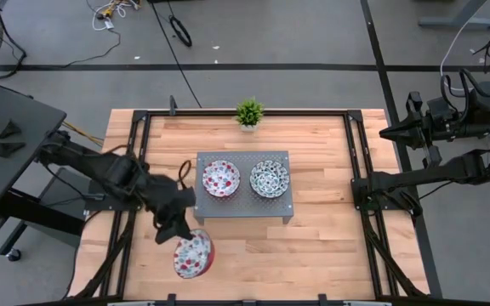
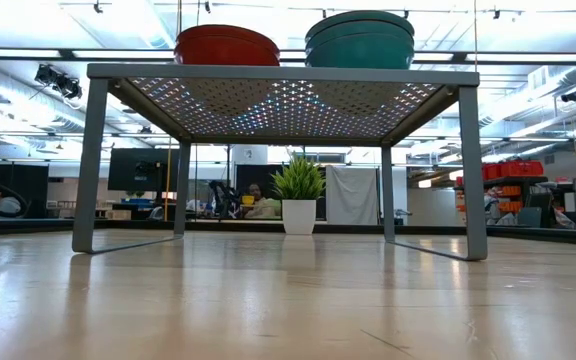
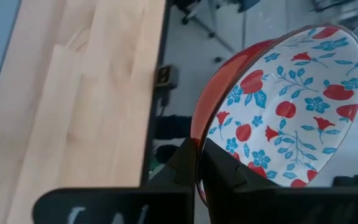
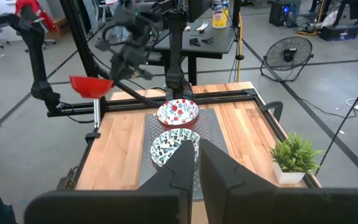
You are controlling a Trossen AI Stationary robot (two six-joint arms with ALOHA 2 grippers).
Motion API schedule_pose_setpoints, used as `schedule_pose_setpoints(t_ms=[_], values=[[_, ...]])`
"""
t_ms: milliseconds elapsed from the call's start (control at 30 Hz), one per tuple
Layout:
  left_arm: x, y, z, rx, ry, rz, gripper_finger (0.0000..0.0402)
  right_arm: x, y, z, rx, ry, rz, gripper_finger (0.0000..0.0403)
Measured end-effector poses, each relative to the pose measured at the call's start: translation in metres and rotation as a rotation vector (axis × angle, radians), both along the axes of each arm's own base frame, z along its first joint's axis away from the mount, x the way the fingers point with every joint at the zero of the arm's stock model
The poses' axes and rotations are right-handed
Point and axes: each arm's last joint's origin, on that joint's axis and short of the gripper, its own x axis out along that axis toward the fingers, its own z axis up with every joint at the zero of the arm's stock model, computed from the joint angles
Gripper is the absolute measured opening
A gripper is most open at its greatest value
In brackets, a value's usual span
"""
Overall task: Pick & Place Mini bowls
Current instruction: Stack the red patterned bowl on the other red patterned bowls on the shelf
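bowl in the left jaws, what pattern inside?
Red fruit and blue flowers on white; bowl outside is red. Left wrist view shows it best.

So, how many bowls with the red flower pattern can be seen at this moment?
2. One red-patterned bowl sits on the grey perforated stand, beside the dark-patterned bowl. The other red bowl is clamped by its rim in the left gripper. Stacked bowls may be hidden.

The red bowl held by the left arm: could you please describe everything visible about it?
The red bowl is small and round, glossy like ceramic, red outside and white inside with red fruit and blue flowers. The left pincer, shut, pinches its rim. It hangs tilted in the air, off the metal rack, above the table's near-left part.
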Motion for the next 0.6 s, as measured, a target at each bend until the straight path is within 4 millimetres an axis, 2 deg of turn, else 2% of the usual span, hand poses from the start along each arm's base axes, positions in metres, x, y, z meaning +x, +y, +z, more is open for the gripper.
schedule_pose_setpoints(t_ms=[367,600], values=[[0.008,0.038,0.043,-0.124,-0.098,0.041,0.0014,0.0,0.0,0.0,0.0,0.0,0.0,0.0029],[0.007,0.067,0.062,-0.104,-0.14,0.133,0.0014,0.0,0.0,0.0,0.0,0.0,0.0,0.0029]])
